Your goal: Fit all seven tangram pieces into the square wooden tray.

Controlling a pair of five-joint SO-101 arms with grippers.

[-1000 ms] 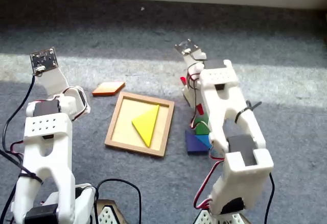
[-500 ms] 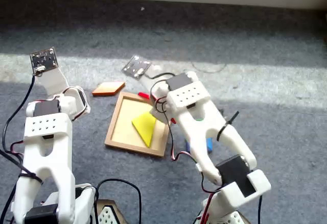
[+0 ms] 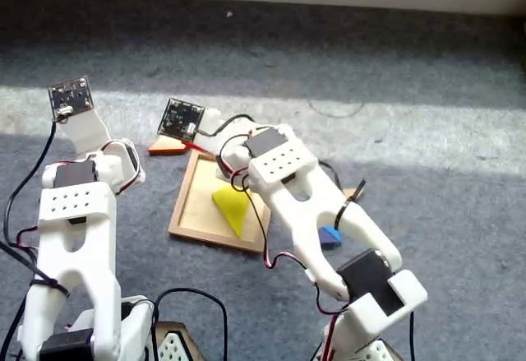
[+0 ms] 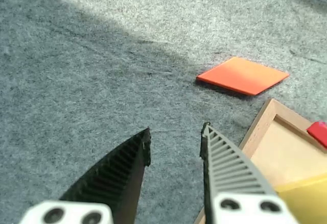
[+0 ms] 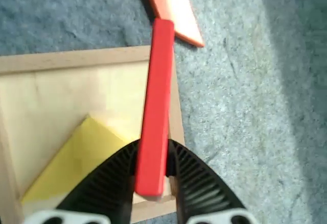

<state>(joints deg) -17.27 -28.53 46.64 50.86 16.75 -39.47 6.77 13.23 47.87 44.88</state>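
The square wooden tray [image 3: 182,203] lies on the grey carpet with a yellow triangle [image 3: 233,206] inside it. My right gripper [image 5: 153,157] is shut on a red piece [image 5: 156,106], held on edge over the tray's far rim [image 5: 76,55] and beside the yellow triangle [image 5: 76,157]. From above, the red piece [image 3: 196,148] hangs at the tray's far corner. An orange parallelogram [image 3: 164,145] lies on the carpet just beyond that corner. My left gripper [image 4: 176,130] is open above bare carpet, short of the orange parallelogram [image 4: 242,76] and beside the tray rim [image 4: 260,122].
A blue piece [image 3: 330,234] peeks out from under the right arm, to the right of the tray; that arm hides whatever lies around it. Open carpet stretches beyond the tray and to the far right.
The right arm has swung left from the pile of pieces right of the tray to the tray's far corner, carrying the red piece. The left arm has kept still.
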